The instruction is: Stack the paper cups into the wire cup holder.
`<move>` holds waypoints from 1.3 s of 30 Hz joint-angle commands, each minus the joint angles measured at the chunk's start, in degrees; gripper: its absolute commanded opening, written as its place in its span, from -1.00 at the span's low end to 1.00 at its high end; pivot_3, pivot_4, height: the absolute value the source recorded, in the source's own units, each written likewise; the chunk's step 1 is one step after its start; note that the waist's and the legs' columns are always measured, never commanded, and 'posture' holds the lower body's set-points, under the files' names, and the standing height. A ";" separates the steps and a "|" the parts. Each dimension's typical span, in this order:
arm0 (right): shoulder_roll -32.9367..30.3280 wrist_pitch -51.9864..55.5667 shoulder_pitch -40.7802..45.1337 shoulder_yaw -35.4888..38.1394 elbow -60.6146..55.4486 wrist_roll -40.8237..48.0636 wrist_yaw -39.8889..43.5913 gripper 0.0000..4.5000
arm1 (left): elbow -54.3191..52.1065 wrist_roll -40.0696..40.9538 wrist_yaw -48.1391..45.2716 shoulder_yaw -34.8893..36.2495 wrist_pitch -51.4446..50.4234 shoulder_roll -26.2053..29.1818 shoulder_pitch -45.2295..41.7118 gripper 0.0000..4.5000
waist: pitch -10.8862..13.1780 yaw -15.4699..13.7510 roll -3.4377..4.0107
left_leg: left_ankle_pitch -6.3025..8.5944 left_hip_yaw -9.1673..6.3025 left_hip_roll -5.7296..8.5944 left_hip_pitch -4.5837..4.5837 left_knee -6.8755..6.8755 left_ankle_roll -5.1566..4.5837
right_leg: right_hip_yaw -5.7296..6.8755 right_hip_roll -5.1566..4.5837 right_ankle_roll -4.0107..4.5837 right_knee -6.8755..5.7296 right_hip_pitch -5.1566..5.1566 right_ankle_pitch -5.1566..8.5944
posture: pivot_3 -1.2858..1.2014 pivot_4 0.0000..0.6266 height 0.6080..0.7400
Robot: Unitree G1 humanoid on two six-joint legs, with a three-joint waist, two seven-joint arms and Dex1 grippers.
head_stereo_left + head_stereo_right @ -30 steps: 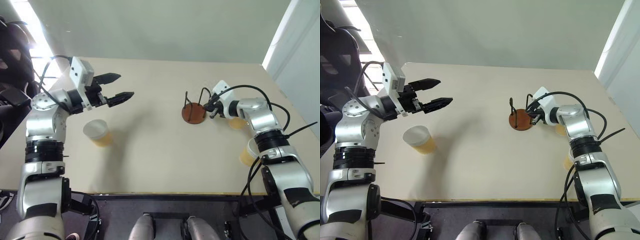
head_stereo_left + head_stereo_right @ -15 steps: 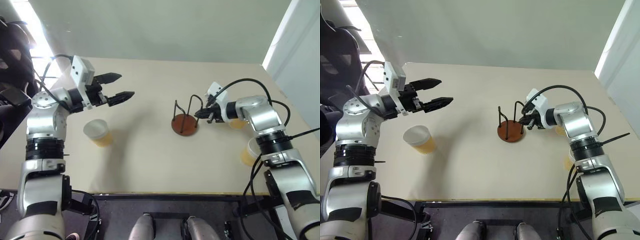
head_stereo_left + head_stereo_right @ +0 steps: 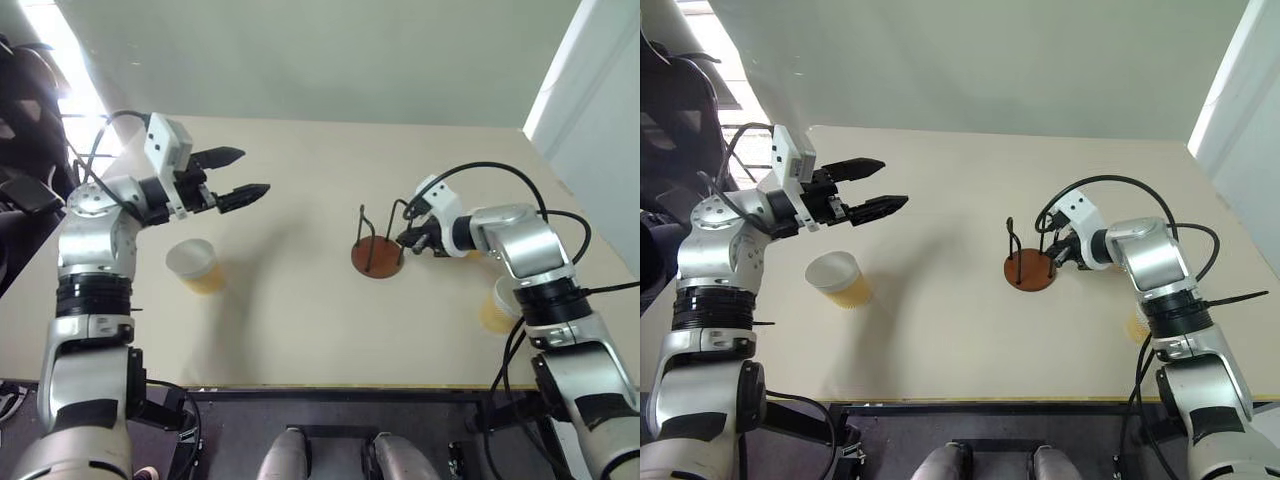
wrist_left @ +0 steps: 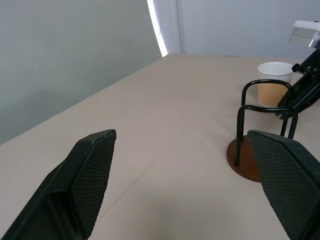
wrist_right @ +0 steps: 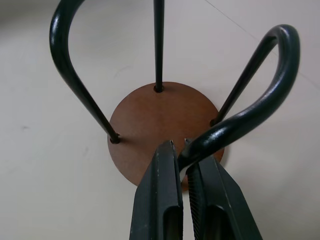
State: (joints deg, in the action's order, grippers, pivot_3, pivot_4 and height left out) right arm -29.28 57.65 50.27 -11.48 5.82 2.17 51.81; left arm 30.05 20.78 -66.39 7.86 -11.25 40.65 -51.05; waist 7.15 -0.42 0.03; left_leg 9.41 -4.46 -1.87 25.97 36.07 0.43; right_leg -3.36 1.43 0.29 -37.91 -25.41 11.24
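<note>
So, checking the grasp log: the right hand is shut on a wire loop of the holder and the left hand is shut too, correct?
Not quite. The right hand is shut on a loop of the holder, but the left hand is open and holds nothing, as the left eye view shows.

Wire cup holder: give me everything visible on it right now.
The wire cup holder is a round reddish-brown disc base, wood-like, with two thin black wire loops rising upright from it. It stands empty on the beige table, right of centre. The right gripper has its jaws shut on one loop's leg well above the base; nothing else touches it.
</note>
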 commanded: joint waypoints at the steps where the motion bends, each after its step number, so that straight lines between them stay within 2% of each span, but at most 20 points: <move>1: 1.33 3.87 -1.06 1.07 -4.80 1.31 -3.76 -0.99 | -0.22 0.05 -0.42 0.55 1.11 0.30 -1.80 1.00 | 0.00 0.01 0.00 | -0.01 0.00 0.00 0.00 0.01 0.00 | 0.00 0.00 0.01 0.00 0.01 0.01 | 0.03 -0.52 1.00; 8: 1.93 7.18 -3.28 0.45 -9.28 3.23 -7.10 -0.99 | -1.23 0.13 -0.32 0.46 0.45 0.09 -1.65 1.00 | -0.01 0.00 -0.01 | -0.08 0.00 0.01 -0.01 0.02 -0.01 | 0.00 0.00 0.05 0.00 0.03 0.03 | 0.03 -0.52 1.00; 19: 1.49 5.44 -2.73 -0.21 -7.96 4.88 -7.97 -0.99 | 0.00 -0.04 -0.99 0.85 1.40 0.47 -1.55 1.00 | -0.01 -0.02 -0.02 | -0.13 0.00 0.02 0.00 0.02 -0.02 | -0.01 0.01 0.14 0.00 0.03 0.09 | 0.03 -0.52 1.00; 20: 1.63 5.51 -2.72 -0.14 -7.76 5.06 -8.10 -0.76 | 0.05 -0.03 -1.05 0.90 1.47 0.51 -1.44 1.00 | -0.01 -0.02 -0.02 | -0.13 0.00 0.02 0.00 0.02 -0.02 | 0.00 0.01 0.13 0.00 0.02 0.09 | 0.03 -0.52 1.00; 21: 1.79 5.54 -2.61 0.03 -7.44 5.20 -8.33 -0.69 | 0.09 -0.05 -1.08 0.92 1.54 0.56 -1.35 1.00 | -0.01 -0.02 -0.01 | -0.13 0.00 0.02 0.00 0.02 -0.02 | 0.00 0.01 0.13 0.01 0.02 0.09 | 0.03 -0.52 1.00; 39: -2.11 4.63 -1.33 -0.64 -6.64 8.54 -6.46 -0.69 | -0.47 0.03 -1.14 0.64 1.04 0.62 -1.74 1.00 | -0.01 -0.11 -0.02 | -0.13 0.01 0.02 0.04 0.01 -0.02 | -0.01 0.01 0.02 0.02 0.01 0.05 | 0.03 -0.52 1.00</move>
State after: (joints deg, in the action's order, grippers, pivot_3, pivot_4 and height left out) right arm -30.56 63.26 47.27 -12.37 0.50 10.01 44.73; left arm 30.50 20.69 -67.39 7.87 -10.38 40.47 -51.15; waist 7.14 -0.53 0.01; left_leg 9.29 -4.46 -1.85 26.01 36.08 0.42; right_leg -3.37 1.44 0.30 -37.89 -25.41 11.29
